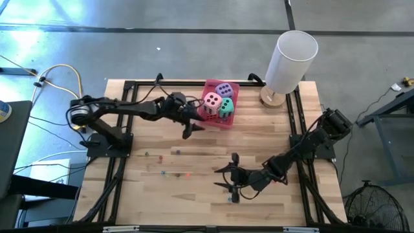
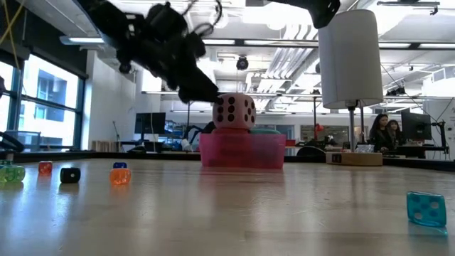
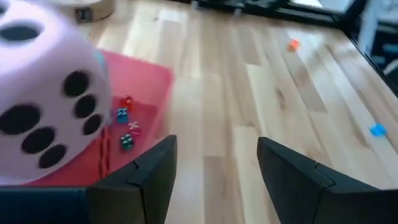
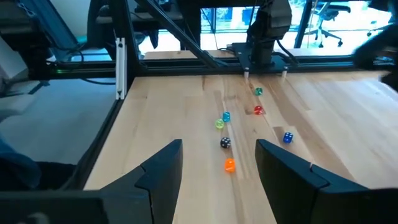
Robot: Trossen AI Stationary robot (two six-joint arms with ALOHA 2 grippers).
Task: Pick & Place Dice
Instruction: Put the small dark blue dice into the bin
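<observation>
Here, the pink soft cube die with dark pips (image 1: 211,100) sits on top inside the pink translucent rectangular tray (image 1: 226,123), with the teal die (image 1: 226,107) beside it and the purple die (image 1: 224,89) just behind; a red die is not clearly visible. The left gripper (image 1: 191,127) hangs just beside the tray's near-left corner, fingers spread, gripping nothing. Well apart from the tray, toward the front edge of the wooden table (image 1: 149,188), the right gripper (image 1: 231,173) hovers raised, its fingers parted and empty. Tiny coloured dice (image 4: 226,141) lie scattered on the table, well clear of the tray.
</observation>
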